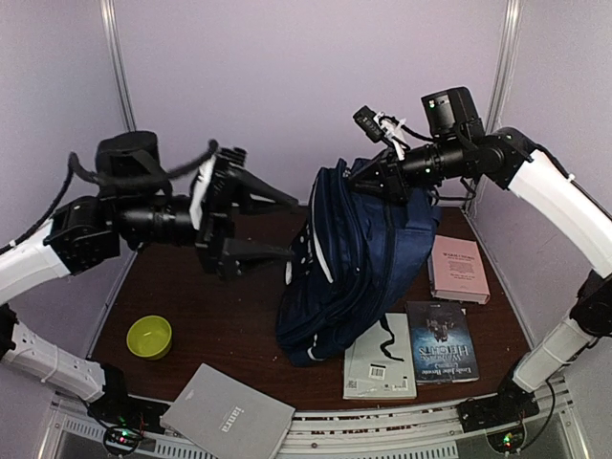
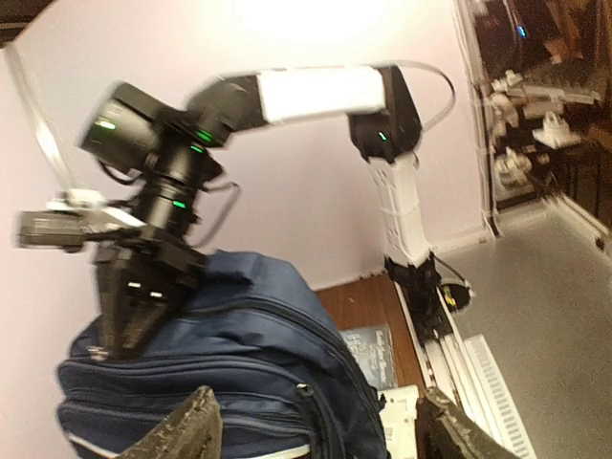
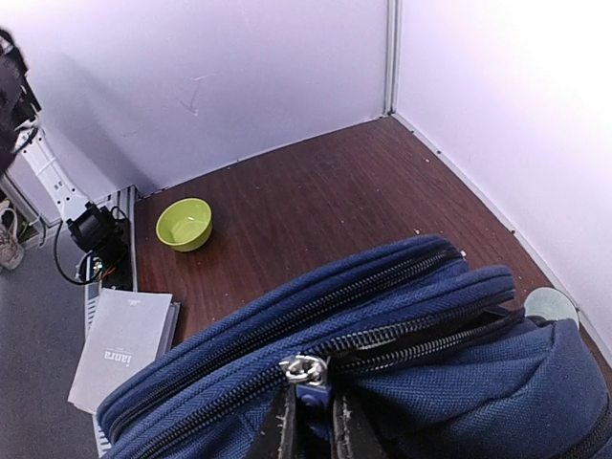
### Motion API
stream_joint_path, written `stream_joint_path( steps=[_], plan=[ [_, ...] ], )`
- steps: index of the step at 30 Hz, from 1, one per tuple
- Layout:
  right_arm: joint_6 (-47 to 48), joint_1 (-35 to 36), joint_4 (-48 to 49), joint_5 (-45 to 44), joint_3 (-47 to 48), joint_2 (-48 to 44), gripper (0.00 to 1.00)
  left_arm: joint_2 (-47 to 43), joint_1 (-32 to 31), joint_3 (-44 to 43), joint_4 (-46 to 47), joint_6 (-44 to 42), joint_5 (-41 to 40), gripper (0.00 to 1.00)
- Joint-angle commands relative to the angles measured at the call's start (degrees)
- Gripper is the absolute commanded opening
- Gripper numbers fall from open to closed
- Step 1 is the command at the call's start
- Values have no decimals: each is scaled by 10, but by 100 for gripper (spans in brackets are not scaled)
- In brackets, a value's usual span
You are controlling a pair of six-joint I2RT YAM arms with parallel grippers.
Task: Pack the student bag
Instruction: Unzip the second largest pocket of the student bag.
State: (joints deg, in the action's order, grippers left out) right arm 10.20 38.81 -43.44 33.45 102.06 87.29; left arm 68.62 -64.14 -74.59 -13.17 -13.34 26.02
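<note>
The student bag (image 1: 354, 258), a navy blue backpack, is held upright in the middle of the table. My right gripper (image 1: 371, 182) is at its top and is shut on the blue zip pull (image 3: 312, 406), just below the metal slider (image 3: 304, 370). To the right of the slider the zip gapes a little. My left gripper (image 1: 292, 228) is open and empty, level with the bag's upper left side, with the fingertips well short of the fabric. In the left wrist view the bag (image 2: 239, 363) lies between and beyond my open fingers (image 2: 186, 430), and the right gripper (image 2: 134, 306) sits on its top.
A pink book (image 1: 457, 268), a dark book (image 1: 440, 341) and a white booklet (image 1: 380, 368) lie to the right of and in front of the bag. A grey book (image 1: 228, 421) overhangs the front edge. A green bowl (image 1: 149, 336) stands front left. Walls close in the back and sides.
</note>
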Motion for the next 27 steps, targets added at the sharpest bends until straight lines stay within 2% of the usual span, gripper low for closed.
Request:
stream_joint_path(
  steps=[1, 3, 4, 6, 8, 13, 19, 21, 23, 27],
  plan=[
    [32, 18, 39, 82, -7, -18, 0, -40, 117, -29, 41, 129, 22, 71],
    [36, 30, 39, 72, -6, -10, 0, -10, 186, -44, 60, 236, 24, 71],
    [40, 36, 37, 71, -6, -6, 0, 13, 198, -65, 38, 255, 5, 71],
    [47, 48, 33, 76, -5, 0, 0, 67, 206, -118, -25, 251, -30, 72],
    [54, 58, 28, 76, -5, 2, 0, 100, 215, -163, -65, 227, -18, 76],
    [61, 76, 19, 63, -11, 2, 0, 149, 243, -202, -64, 261, 29, 96],
    [69, 88, 12, 58, -6, 10, 0, 187, 243, -195, -38, 245, 80, 98],
    [78, 95, 1, 59, -1, 15, 0, 185, 243, -194, -31, 210, 107, 98],
    [89, 99, -14, 58, 4, 19, 0, 169, 243, -193, -38, 133, 146, 93],
    [101, 123, -30, 41, 4, 20, 0, 95, 239, -145, -96, -132, 155, 81]
  ],
)
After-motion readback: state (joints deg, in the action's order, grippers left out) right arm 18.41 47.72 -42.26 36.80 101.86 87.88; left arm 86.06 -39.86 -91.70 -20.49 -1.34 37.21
